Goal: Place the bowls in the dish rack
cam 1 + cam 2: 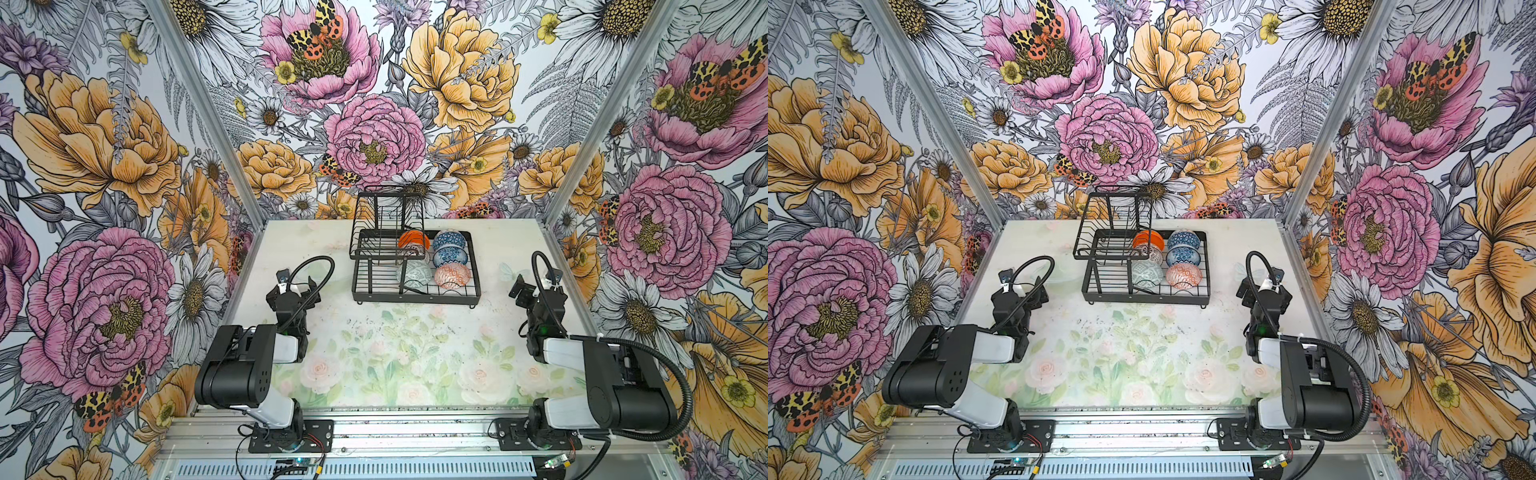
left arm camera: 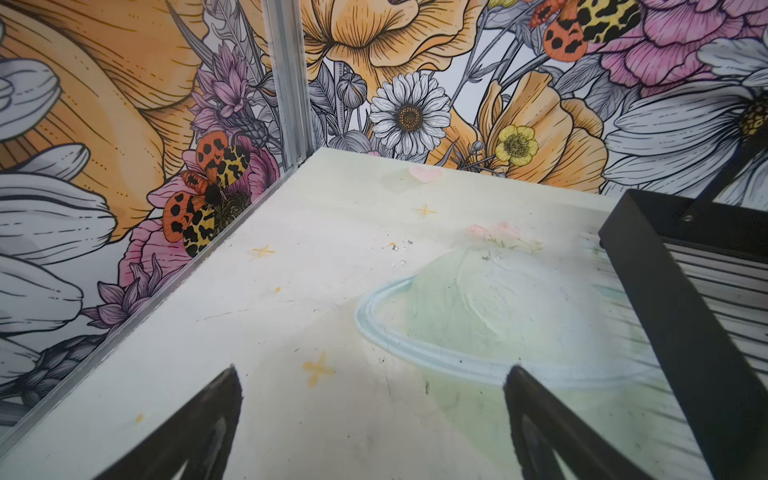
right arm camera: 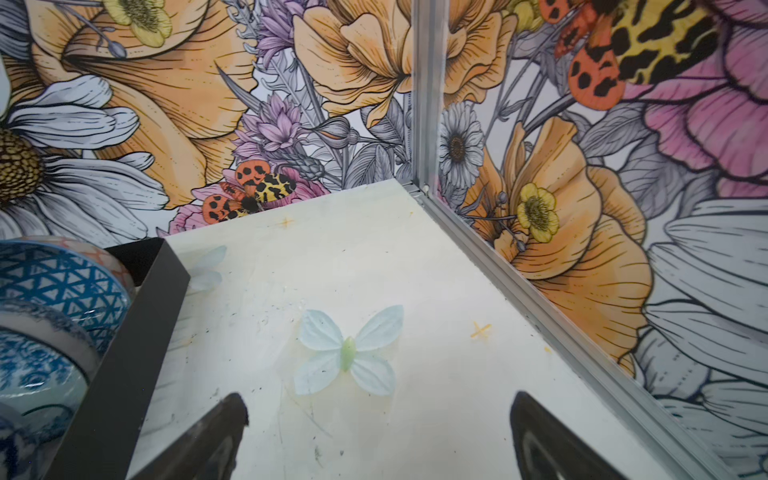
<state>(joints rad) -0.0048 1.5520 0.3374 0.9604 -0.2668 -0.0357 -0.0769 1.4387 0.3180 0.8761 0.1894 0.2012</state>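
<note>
Colours in the black wire dish rack (image 1: 415, 297)
Orange bowl (image 1: 413, 240); blue geometric bowl (image 1: 449, 240); blue-white floral bowl (image 1: 448, 257); grey-green bowl (image 1: 412, 275); red-orange patterned bowl (image 1: 452, 275); pale rose-printed table (image 1: 374, 353).

The flat pale table (image 1: 395, 332) has a white-green top; faded printed roses and leaves cover its near half; the far half is almost plain cream, with small dark specks and scratches. The wrist views show a printed pale blue butterfly (image 3: 347, 353) and a small yellow cross mark (image 2: 318, 368) on the surface. The black rectangular wire dish rack (image 1: 415, 297) stands directly on the table on short feet, at the far middle in both top views.
</note>
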